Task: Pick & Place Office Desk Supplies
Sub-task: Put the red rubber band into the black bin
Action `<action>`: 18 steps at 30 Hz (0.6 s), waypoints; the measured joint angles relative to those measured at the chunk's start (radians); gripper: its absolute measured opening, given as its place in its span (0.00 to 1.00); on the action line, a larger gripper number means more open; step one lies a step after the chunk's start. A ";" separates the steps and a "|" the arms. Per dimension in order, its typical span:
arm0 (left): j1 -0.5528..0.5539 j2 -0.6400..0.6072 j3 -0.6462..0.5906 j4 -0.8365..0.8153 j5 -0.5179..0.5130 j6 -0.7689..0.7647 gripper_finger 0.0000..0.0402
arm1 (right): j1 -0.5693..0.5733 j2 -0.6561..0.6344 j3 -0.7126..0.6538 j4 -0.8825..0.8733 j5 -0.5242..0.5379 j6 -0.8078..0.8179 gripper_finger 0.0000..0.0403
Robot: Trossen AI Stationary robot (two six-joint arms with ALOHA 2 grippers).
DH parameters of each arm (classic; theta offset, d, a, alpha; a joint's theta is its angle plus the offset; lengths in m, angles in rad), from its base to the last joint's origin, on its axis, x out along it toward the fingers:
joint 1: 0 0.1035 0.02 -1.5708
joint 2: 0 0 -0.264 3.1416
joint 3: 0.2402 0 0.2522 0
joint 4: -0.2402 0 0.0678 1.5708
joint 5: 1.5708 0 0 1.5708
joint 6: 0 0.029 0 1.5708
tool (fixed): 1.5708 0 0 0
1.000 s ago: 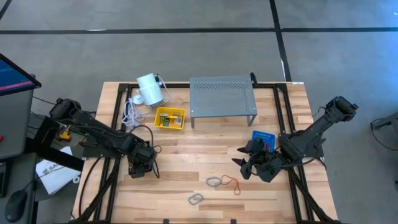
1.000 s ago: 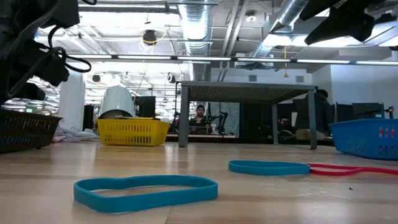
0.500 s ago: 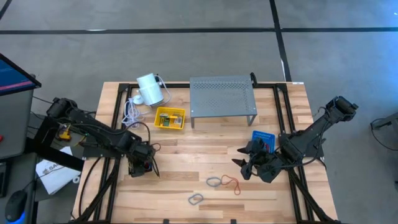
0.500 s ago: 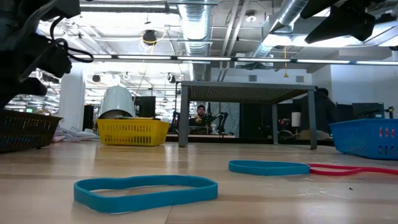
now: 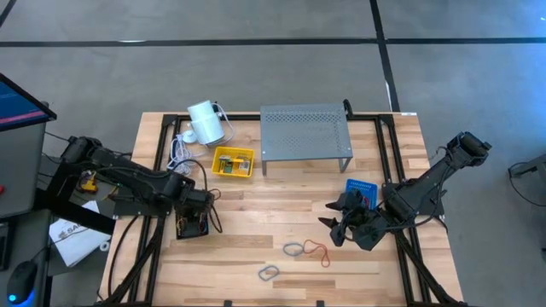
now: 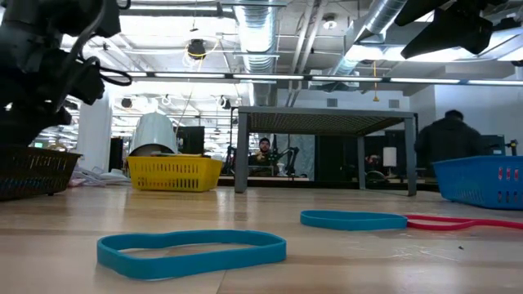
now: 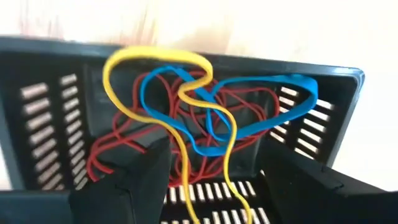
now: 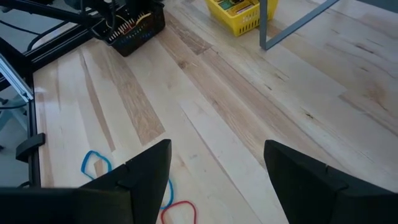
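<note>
The wooden table (image 5: 281,200) stands on a grey floor (image 5: 256,68) crossed by dark lines. Left of the table, a monitor (image 5: 17,102) with a blue screen sits on a dark stand. Across the table at its own height, the room is an open industrial hall: exposed silver ducts (image 6: 261,33) and long ceiling lights (image 6: 245,77) overhead. A person (image 6: 262,155) sits far back, another (image 6: 448,139) stands at the right.

Yellow, blue and red rubber bands (image 7: 205,118) tangle in a dark slotted basket (image 7: 50,118). A yellow basket (image 5: 233,162), a blue one (image 5: 359,191) and a grey perforated shelf (image 5: 304,130) sit on the pale striped wooden desk (image 5: 256,222).
</note>
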 joint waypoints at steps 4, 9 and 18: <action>0.042 -0.008 0.000 0.003 0.003 0.036 0.60 | 0.000 0.000 0.000 0.000 0.000 0.000 0.63; 0.088 -0.053 0.000 0.004 0.074 0.029 0.56 | 0.000 0.000 0.000 0.000 0.000 0.000 0.63; 0.106 -0.227 0.064 0.074 0.137 0.003 0.50 | -0.015 0.000 0.000 -0.001 -0.008 -0.020 0.63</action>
